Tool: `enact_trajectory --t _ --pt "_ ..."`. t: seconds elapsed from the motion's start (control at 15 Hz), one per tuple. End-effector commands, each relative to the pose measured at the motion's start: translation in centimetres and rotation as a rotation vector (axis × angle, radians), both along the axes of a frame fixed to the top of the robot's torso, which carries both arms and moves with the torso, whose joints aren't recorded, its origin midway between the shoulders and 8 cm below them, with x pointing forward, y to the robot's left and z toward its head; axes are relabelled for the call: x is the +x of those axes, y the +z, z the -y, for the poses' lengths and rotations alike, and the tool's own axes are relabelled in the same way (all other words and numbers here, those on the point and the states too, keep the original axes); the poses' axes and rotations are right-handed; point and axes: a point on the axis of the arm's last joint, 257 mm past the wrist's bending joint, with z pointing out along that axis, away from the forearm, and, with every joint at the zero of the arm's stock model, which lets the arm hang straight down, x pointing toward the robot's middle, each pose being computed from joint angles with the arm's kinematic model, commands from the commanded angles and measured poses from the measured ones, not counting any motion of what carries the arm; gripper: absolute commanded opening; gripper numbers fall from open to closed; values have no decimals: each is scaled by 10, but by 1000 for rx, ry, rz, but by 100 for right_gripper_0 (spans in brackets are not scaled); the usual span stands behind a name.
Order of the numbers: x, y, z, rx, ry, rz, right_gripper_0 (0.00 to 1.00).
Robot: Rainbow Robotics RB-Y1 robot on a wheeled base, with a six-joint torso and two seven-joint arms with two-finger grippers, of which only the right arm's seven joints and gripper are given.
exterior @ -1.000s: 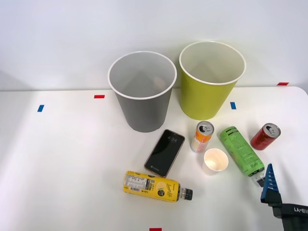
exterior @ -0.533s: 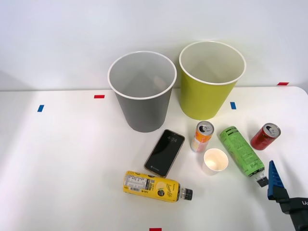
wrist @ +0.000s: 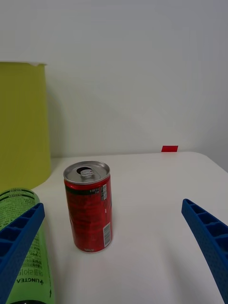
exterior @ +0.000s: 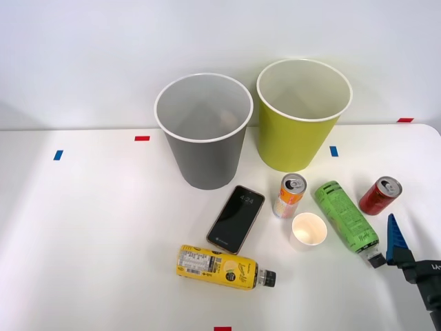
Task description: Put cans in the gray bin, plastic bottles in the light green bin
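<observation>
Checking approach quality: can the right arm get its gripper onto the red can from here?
Probably yes. The right gripper is open, the upright red can stands between its fingers' lines ahead, bare table between; the green-label bottle lies close beside.

the can (wrist: 88, 207) was red with a silver top; the bottle (exterior: 345, 215) bright green; ribbed fingers (wrist: 207, 239) blue.

Two bins (exterior: 204, 131) side by side at the back; cans (exterior: 290, 196), bottles (exterior: 224, 267), cup (exterior: 308, 231), phone (exterior: 236, 218) scattered in front.
</observation>
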Motion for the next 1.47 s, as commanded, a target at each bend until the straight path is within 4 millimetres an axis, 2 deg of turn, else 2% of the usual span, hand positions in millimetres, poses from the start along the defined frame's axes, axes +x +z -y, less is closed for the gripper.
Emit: enact_trajectory --t 0.07,0.2,0.67,0.93,1.13,1.33,1.4,1.47 --pt "16 -6 3 -25 24 -34 100" --pt "29 -14 4 -20 33 -48 100" --pt "70 -17 -7 -13 77 -46 100" --pt "84 -19 -19 -1 97 -46 100" --pt "97 -20 -17 -15 95 -50 100" --pt "99 -18 -18 -18 97 -48 100" --pt "99 -19 -19 -19 99 -50 69" --pt "99 -19 -20 -19 100 -49 30"
